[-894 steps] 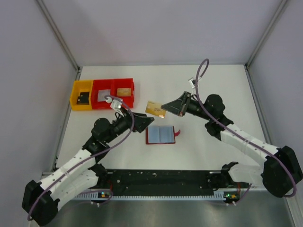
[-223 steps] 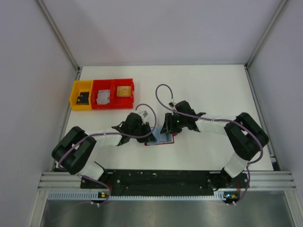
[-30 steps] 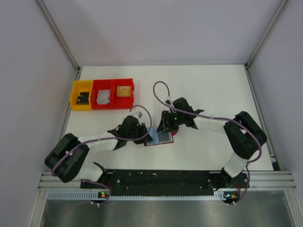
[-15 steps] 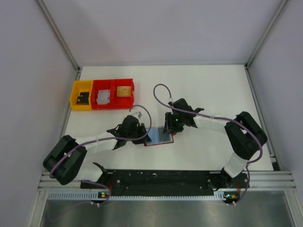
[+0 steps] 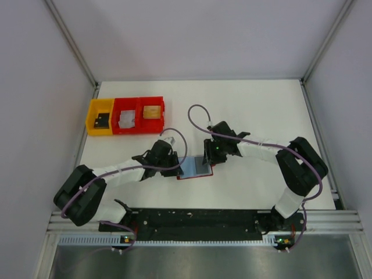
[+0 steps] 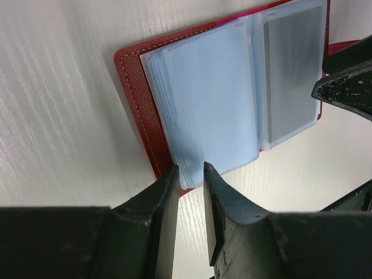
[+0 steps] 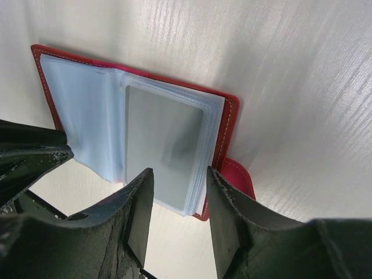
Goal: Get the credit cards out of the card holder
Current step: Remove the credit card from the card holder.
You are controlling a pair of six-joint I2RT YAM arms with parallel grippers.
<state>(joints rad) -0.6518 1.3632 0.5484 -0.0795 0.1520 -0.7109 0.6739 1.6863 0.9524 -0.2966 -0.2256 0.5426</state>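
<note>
White table (image 5: 261, 104); pale grey walls (image 5: 197, 35)

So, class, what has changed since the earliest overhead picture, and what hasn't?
The left gripper came down to the left pages of the open card holder, the right gripper to its right pocket. The gold card the right gripper held is gone from it. Card holder and bins stayed put.

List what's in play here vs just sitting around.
In play:
- wallet, open
- grey card in its sleeve
- left gripper, right gripper, both at the wallet

Idle now:
- yellow bin
- red bins
- cards lying in those bins
</note>
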